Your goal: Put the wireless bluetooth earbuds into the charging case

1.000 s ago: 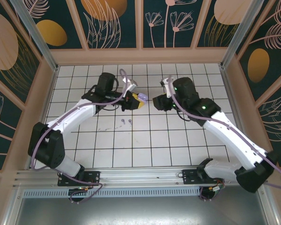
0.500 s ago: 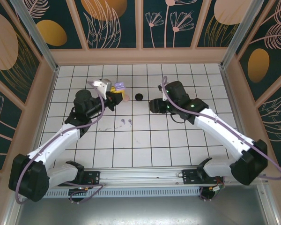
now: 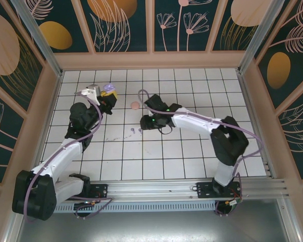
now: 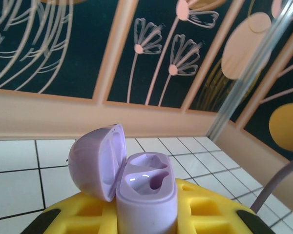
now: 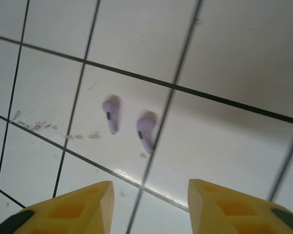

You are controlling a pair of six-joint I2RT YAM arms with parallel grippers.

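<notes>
The right gripper [image 5: 150, 189], open and empty, hangs nearest the two lilac earbuds [image 5: 146, 130], which lie on the tile just above its fingertips with stems roughly upright in frame, while the left gripper [image 3: 109, 94] clamps the open lilac charging case [image 4: 147, 191] at upper left.

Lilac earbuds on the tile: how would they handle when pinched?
Probably light: the lilac earbuds look tiny beside the open right gripper. Their rounded bodies may slip from a pinch. On glossy tile, they likely skid if nudged.
</notes>
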